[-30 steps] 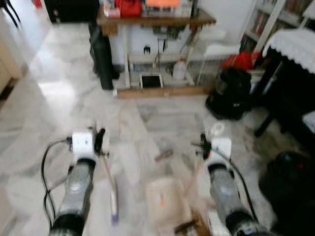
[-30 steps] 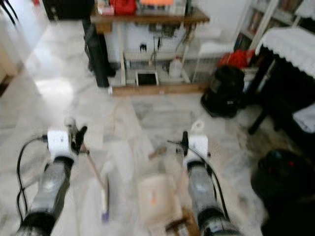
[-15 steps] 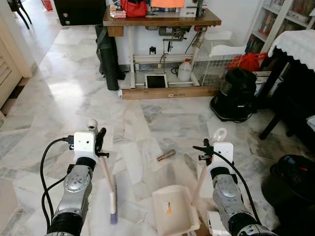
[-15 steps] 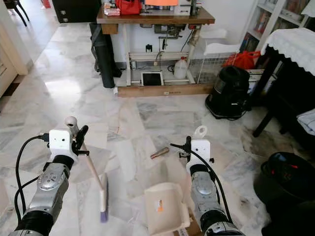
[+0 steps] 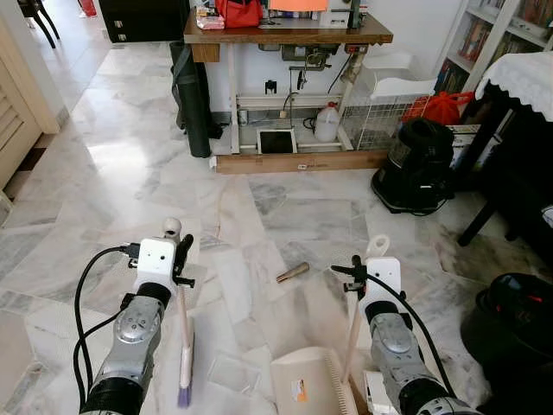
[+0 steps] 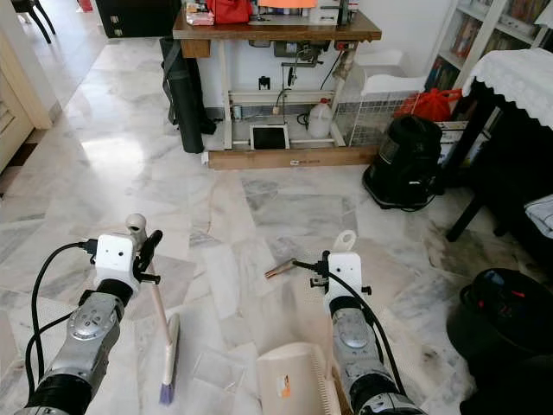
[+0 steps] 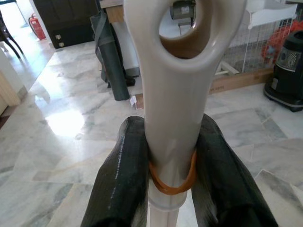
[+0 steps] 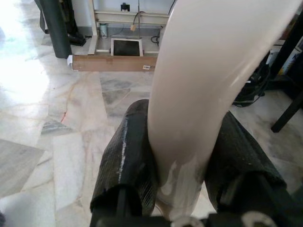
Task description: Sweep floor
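A: What setting is shown?
B: A room with a pale marble floor (image 5: 130, 173); a wooden table (image 5: 285, 30) stands against the far wall, a black vacuum cleaner (image 5: 419, 164) to the right of it.

A: What does each arm hold?
B: The left gripper (image 5: 181, 259) is clamped on the handle of a hand broom (image 5: 185, 346), whose purple-tipped bristles point down at the floor. In the left wrist view both black fingers (image 7: 125, 184) press the cream handle, just above an orange rubber band (image 7: 171, 185). The right gripper (image 5: 354, 275) is closed around the upright handle of a cream dustpan (image 5: 304, 385); the right wrist view shows that handle squeezed between its fingers (image 8: 130, 161).

A: What do the containers hold?
B: The dustpan tray rests low between the arms; no debris can be made out in it. A black bin (image 5: 514, 320) stands at far right, its contents unclear.

A: What lies on the floor?
B: A small brown cylinder (image 5: 292, 273) lies ahead, between the two grippers and apart from both tools.
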{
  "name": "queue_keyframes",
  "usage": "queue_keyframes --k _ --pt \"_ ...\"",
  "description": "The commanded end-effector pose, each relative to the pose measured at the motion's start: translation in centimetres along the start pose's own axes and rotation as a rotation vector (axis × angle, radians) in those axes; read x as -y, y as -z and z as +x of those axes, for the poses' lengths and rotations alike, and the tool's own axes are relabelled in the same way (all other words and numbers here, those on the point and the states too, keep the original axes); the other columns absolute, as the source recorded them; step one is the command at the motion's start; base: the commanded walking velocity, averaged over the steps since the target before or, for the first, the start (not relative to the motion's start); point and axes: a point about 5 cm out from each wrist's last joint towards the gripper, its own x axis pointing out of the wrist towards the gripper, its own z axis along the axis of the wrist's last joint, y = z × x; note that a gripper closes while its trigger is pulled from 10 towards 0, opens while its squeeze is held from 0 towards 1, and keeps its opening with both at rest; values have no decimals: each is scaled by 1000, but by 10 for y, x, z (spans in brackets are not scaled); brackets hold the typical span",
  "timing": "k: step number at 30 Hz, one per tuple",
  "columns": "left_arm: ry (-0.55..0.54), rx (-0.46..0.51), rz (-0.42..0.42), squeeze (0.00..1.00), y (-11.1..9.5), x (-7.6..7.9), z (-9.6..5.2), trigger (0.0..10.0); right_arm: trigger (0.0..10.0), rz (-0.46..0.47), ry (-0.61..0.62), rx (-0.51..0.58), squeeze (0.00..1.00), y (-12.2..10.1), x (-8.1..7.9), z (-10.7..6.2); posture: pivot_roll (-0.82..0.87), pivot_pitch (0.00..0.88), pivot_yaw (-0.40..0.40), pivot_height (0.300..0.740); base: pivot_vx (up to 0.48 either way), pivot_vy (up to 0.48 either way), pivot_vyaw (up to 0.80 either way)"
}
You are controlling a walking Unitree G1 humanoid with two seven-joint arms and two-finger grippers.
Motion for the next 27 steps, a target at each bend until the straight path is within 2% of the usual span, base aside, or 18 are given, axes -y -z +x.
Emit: queue_keyframes --k 1,8,15,20,27 --pt "8 19 16 0 -3 -2 0 10000 10000 10 9 27 0 -7 1 4 111 48 -21 740 0 0 0" --pt "-25 38 -5 0 -6 -2 1 10000 10000 20 4 72 0 -17 -2 8 108 53 -21 740 0 0 0" --pt "-36 47 -8 0 -7 -4 3 10000 10000 -21 -28 84 0 -19 -6 8 108 54 -21 740 260 0 0" --pt "-45 52 -11 0 -9 -6 3 10000 10000 -14 -28 83 0 -18 -6 8 108 54 -21 740 266 0 389" --pt "-51 64 -13 0 -11 -6 4 10000 10000 5 -24 82 0 -18 -6 8 105 53 -23 740 272 0 0"
